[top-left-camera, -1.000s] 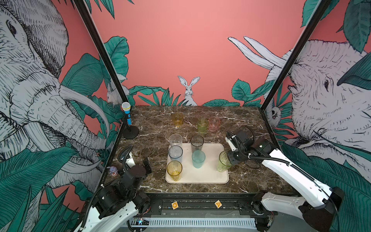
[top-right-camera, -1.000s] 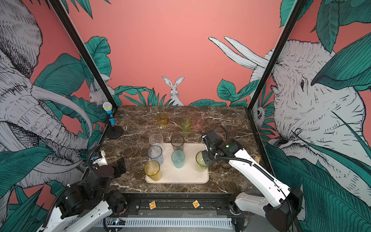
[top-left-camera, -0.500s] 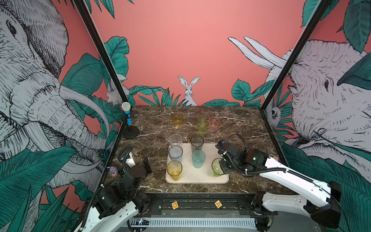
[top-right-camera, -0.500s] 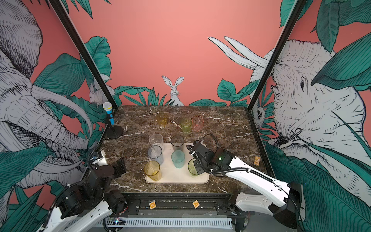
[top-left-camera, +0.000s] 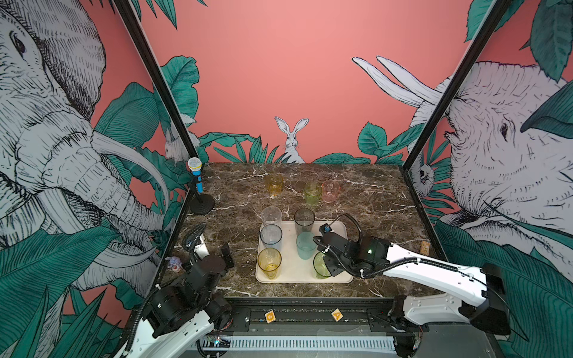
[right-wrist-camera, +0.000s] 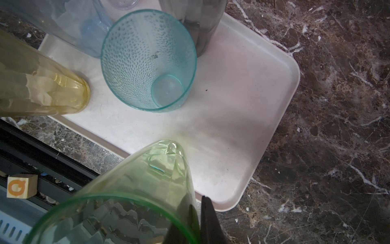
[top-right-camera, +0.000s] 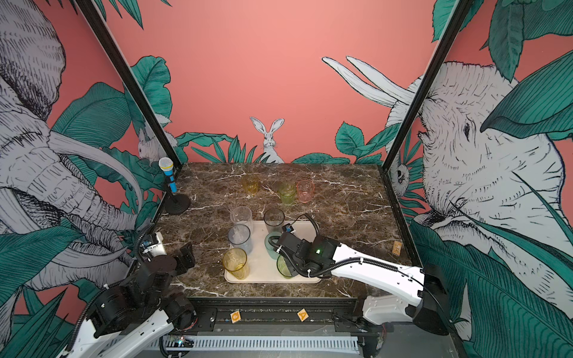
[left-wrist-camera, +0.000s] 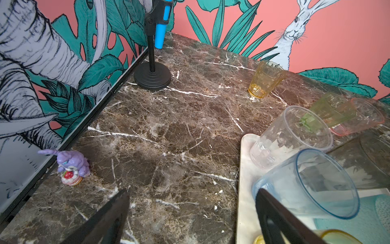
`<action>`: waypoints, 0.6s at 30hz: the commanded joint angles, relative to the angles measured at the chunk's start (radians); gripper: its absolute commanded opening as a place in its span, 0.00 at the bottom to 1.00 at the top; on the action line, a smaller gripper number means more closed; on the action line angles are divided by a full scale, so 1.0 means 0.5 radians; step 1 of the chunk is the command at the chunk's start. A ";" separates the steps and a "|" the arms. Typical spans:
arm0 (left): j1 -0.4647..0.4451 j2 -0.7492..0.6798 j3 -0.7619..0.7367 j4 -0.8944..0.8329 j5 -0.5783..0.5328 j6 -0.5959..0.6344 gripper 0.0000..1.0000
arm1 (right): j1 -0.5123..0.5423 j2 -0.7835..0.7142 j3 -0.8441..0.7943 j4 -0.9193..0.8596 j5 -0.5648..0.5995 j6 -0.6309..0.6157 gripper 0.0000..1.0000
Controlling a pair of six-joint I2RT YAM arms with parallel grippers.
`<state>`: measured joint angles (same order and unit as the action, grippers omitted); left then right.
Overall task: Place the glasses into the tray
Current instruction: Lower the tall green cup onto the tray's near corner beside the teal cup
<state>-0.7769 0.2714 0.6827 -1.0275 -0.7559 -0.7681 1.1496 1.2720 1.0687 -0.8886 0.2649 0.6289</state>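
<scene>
Because the tumblers look like thin translucent plastic, they should be light and fairly stiff. Their walls are smooth enough to slip, and the tall tapered ones would tip easily on their narrow bases. The rim seems the safest hold, one finger inside and one outside. The right gripper (right-wrist-camera: 195, 215) is clamped that way on the tall green tumbler (right-wrist-camera: 147, 186), pinching its wall at the lip. That tumbler hangs upright over the near right part of the tray (top-left-camera: 294, 272); whether its base touches cannot be told. The left gripper (left-wrist-camera: 192, 191) is spread wide and empty, high over the table beside the tray's left edge.

There are nine glasses, six tall and three short. Five tall ones stand in the tray:
- clear (top-left-camera: 271, 217) at the far left corner
- blue-grey (top-left-camera: 271, 237) in front of it
- yellow (top-left-camera: 269, 263) nearest the front
- smoky (top-left-camera: 304, 220) at the far edge
- teal (right-wrist-camera: 147, 61) in the middle

The green one makes six. Three short patterned ones wait on the table well behind the tray: amber (top-left-camera: 274, 184) alone, short green (top-left-camera: 312, 192) and pink (top-left-camera: 330, 190) just beside each other. Their ribbed walls likely offer better purchase. There is one tray.
</scene>
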 commanded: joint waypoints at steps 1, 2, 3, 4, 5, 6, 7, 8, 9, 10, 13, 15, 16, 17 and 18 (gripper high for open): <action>0.007 -0.013 -0.018 -0.034 -0.016 -0.046 0.94 | 0.029 0.023 0.061 0.070 0.078 0.061 0.00; 0.005 -0.013 -0.018 -0.034 -0.011 -0.047 0.94 | 0.032 0.035 0.062 0.079 0.075 0.062 0.00; 0.006 -0.014 -0.016 -0.034 -0.004 -0.047 0.94 | 0.035 0.046 0.065 0.084 0.073 0.059 0.00; 0.006 -0.013 -0.017 -0.034 -0.001 -0.049 0.94 | 0.042 0.059 0.072 0.093 0.071 0.058 0.00; 0.005 -0.014 -0.015 -0.034 0.002 -0.049 0.94 | 0.047 0.077 0.074 0.103 0.071 0.058 0.00; 0.006 -0.012 -0.015 -0.034 0.002 -0.050 0.94 | 0.054 0.087 0.076 0.113 0.071 0.058 0.00; 0.007 -0.017 -0.015 -0.032 0.002 -0.047 0.94 | 0.060 0.100 0.075 0.131 0.069 0.058 0.00; 0.007 -0.017 -0.015 -0.034 0.002 -0.052 0.94 | 0.066 0.111 0.066 0.159 0.066 0.058 0.00; 0.006 -0.018 -0.018 -0.034 -0.001 -0.053 0.94 | 0.069 0.126 0.060 0.184 0.055 0.058 0.00; 0.005 -0.019 -0.018 -0.033 -0.001 -0.052 0.94 | 0.068 0.145 0.056 0.198 0.050 0.058 0.00; 0.002 -0.025 -0.017 -0.035 0.002 -0.053 0.94 | 0.072 0.189 0.060 0.224 0.045 0.062 0.00; 0.004 -0.030 -0.016 -0.035 0.005 -0.055 0.94 | 0.072 0.210 0.065 0.241 0.047 0.057 0.00; 0.002 -0.031 -0.018 -0.034 0.005 -0.053 0.94 | 0.072 0.218 0.065 0.253 0.048 0.059 0.00; 0.001 -0.031 -0.022 -0.034 0.002 -0.053 0.94 | 0.072 0.226 0.067 0.263 0.044 0.056 0.00; 0.001 -0.033 -0.022 -0.034 0.000 -0.054 0.94 | 0.072 0.231 0.067 0.272 0.041 0.055 0.00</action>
<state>-0.7773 0.2649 0.6823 -1.0275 -0.7464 -0.7681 1.1786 1.3872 1.0737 -0.7891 0.2764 0.6407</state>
